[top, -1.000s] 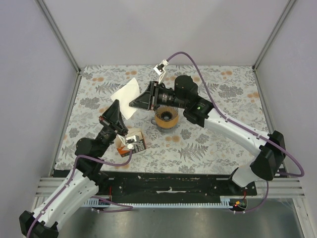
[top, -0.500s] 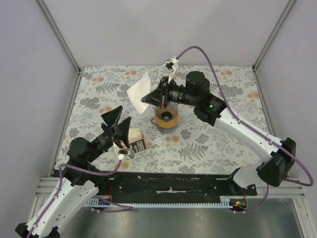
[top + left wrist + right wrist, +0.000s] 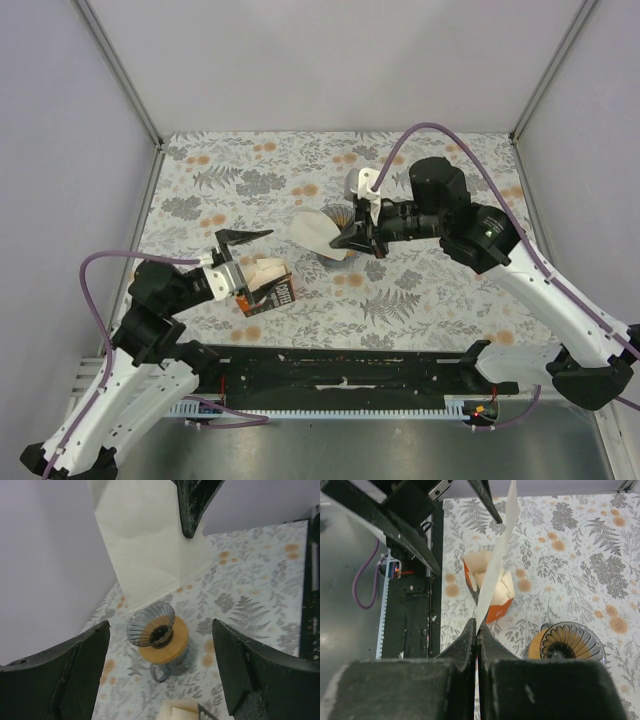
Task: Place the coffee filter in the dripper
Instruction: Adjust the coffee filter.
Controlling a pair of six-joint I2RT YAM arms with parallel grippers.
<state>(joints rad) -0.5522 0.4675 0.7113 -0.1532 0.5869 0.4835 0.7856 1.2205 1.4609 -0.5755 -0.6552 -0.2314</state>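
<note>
The coffee filter (image 3: pixel 318 232) is a flat white paper cone, pinched by one edge in my right gripper (image 3: pixel 347 240), which is shut on it. It hangs in the air over the dripper and hides most of it in the top view. The dripper (image 3: pixel 150 624) is a dark ribbed wire cone resting on a tan ring (image 3: pixel 171 645); the filter (image 3: pixel 150 545) hangs just above and in front of it. In the right wrist view the filter (image 3: pixel 496 562) shows edge-on and the dripper (image 3: pixel 572 642) lies lower right. My left gripper (image 3: pixel 250 263) is open and holds nothing, near-left of the dripper.
An orange and white carton (image 3: pixel 272 290) with paper inside lies on the floral tablecloth (image 3: pixel 450 290) right by my left gripper's fingers. Grey walls and metal frame posts (image 3: pixel 118 70) enclose the table. The black rail (image 3: pixel 340 365) runs along the near edge.
My left gripper opened, let go of the filter and pulled back toward the near-left. My right gripper shut on the filter and carried it right and nearer, over the dripper.
</note>
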